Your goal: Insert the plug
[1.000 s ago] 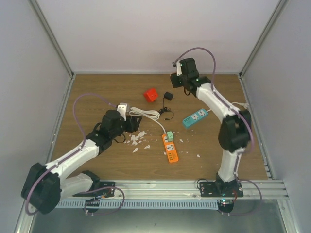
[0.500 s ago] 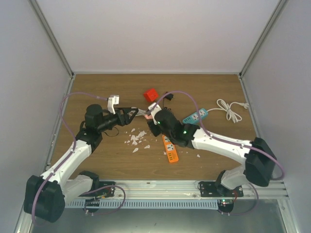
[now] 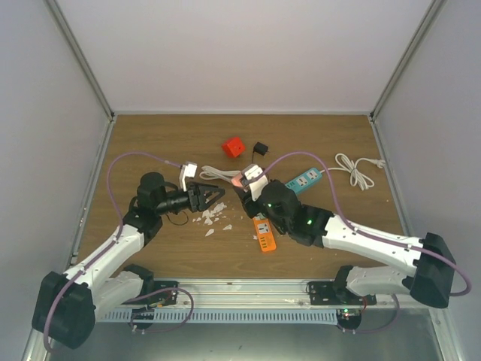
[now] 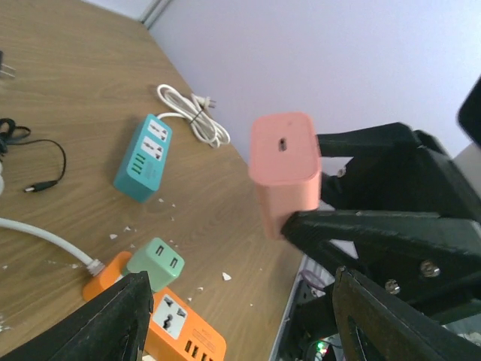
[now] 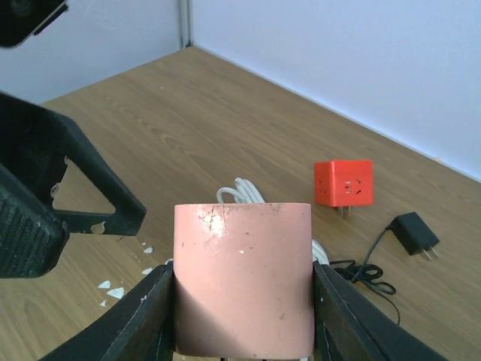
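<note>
Black fingers of the left gripper (image 3: pixel 216 197) stand spread wide with nothing between them, aimed toward the right gripper (image 3: pixel 246 183). White flakes (image 3: pixel 210 218) lie scattered on the brown wooden table (image 3: pixel 150 135) under the left gripper. Just beyond its tips, lifted clear of the table, is the pink rectangular plastic plug block (image 4: pixel 285 169), with a small slot in its end face. The left fingers do not touch it. The right gripper is clamped on this block, one black finger pressed against each flank. Below the right gripper the orange power strip (image 3: pixel 264 235) lies flat on the table, with a small mint-green adapter (image 4: pixel 156 263) at its far end and a white cord (image 3: pixel 218 174) looped nearby. Behind the right gripper sit a red cube-shaped socket block (image 3: pixel 234 147) and a black charger (image 3: pixel 260 148). To its right lie a teal power strip (image 3: pixel 304 180) and, farther right, a coiled white cable (image 3: pixel 357 169).
</note>
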Controlling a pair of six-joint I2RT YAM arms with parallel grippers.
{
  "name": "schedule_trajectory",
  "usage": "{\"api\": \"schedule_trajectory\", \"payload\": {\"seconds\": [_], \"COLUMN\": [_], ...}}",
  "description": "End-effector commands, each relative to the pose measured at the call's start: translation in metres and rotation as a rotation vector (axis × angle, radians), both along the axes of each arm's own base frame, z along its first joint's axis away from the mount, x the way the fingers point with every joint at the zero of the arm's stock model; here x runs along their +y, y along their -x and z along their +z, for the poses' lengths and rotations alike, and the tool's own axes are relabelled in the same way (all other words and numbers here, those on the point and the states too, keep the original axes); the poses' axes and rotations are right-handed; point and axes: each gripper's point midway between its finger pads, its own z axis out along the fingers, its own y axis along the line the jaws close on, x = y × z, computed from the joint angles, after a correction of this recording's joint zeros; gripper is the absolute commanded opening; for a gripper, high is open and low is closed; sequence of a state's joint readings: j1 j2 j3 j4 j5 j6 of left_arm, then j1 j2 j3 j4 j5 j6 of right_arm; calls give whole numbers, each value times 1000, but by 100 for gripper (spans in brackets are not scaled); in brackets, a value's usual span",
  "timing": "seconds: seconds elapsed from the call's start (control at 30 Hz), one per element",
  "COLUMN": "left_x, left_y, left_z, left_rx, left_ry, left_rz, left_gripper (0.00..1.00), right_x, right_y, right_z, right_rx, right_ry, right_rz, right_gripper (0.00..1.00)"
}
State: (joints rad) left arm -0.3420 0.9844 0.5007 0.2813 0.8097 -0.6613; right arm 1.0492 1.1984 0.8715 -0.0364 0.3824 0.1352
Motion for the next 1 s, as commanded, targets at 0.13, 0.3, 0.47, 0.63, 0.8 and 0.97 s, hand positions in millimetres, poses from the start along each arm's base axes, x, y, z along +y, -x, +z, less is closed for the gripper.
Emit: {"api": "schedule_trajectory", "payload": {"seconds": [0.13, 0.3, 0.47, 0.63, 0.8, 0.97], "left_x": [-16, -23, -32, -35, -34, -33], "left_y": [11, 4, 3, -2, -3, -1], "left_z": [36, 32, 38, 43, 47, 45], "left_rx": [-121, -108, -122, -128, -139, -134], "left_ry": [60, 45, 49, 50, 54, 43], "left_rz": [-77, -66, -84, -70, -57, -63], "left_gripper": [68, 68, 66, 61, 37, 1], "right_x": [13, 18, 23, 31, 32, 28], "right_y": [11, 18, 22, 28, 32, 33], "right_z": [12, 15, 12, 9, 9, 16], "right_rx": [-41, -38, -32, -28, -29, -39], "right_ry": [-69, -91, -87, -81, -84, -99], "right_rz": [73, 110, 136, 171, 185, 180], "right_gripper": [5, 6, 5, 6, 6, 6]}}
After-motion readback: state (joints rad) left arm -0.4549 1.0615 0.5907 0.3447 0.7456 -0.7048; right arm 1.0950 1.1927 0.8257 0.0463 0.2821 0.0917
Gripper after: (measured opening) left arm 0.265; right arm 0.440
